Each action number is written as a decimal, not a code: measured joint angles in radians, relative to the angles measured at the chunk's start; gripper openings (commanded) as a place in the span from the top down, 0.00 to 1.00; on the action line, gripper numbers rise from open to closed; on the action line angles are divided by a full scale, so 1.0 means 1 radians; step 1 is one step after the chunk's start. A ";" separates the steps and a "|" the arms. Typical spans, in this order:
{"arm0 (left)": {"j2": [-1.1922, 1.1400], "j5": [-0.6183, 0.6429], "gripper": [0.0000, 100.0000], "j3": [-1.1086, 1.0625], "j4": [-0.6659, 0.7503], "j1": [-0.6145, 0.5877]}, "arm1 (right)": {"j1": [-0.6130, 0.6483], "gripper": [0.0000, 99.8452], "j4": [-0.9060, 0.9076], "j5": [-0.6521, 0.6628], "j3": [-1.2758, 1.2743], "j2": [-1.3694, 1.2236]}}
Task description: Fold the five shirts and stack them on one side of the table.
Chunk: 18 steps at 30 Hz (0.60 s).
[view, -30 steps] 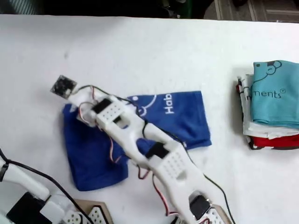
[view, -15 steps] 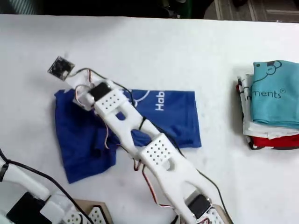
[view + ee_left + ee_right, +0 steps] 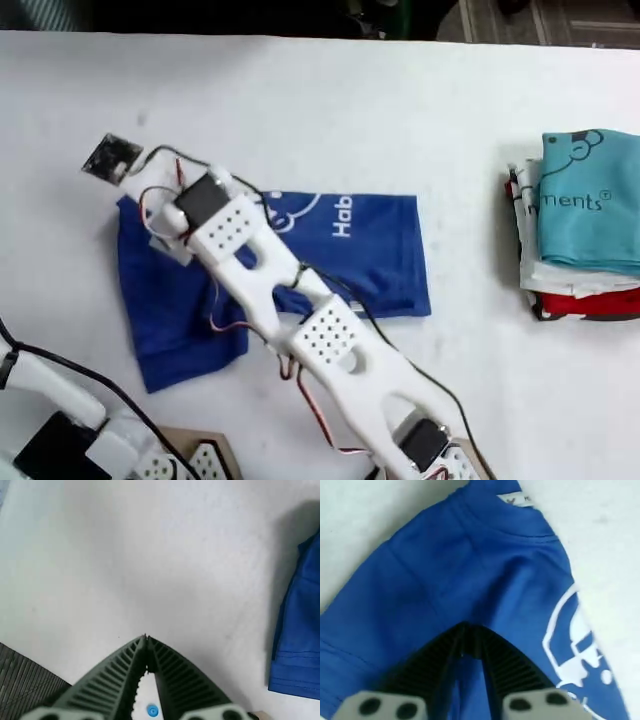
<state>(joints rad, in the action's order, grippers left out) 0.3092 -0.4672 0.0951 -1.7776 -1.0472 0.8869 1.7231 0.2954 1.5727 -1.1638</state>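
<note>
Dragging leftward, the right pincer (image 3: 470, 640), now closed and empty above the shirt (image 3: 370, 250), has pulled it flatter for folding; left pincer (image 3: 146, 647) rests closed, empty, over worktop (image 3: 150, 555).

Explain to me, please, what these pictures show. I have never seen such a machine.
These are two small robot arms at a white table. One picture looks down from above; the other two come from a camera on each arm's wrist. The right arm stretches over a blue shirt, and the right hand is shut, holding nothing, above its cloth. The left hand is shut, holding nothing, above bare table. At one edge of the table lies a stack of folded shirts.
</note>
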 measured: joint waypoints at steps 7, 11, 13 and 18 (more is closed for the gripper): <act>0.000 0.000 0.98 0.000 0.000 -0.002 | 0.034 0.98 0.005 -0.051 -0.305 0.164; 0.000 0.000 0.98 0.000 0.000 0.000 | 0.083 0.98 0.003 -0.069 -0.568 0.295; 0.000 0.000 0.98 0.000 0.000 0.002 | 0.083 0.98 -0.002 -0.069 -0.692 0.318; 0.000 0.000 0.98 0.000 0.000 0.015 | 0.069 0.98 -0.005 -0.069 -0.959 0.336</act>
<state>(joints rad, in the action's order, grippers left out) 0.3092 -0.4672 0.0951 -1.7776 -1.0319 0.9559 1.7185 0.2263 0.6137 -0.8278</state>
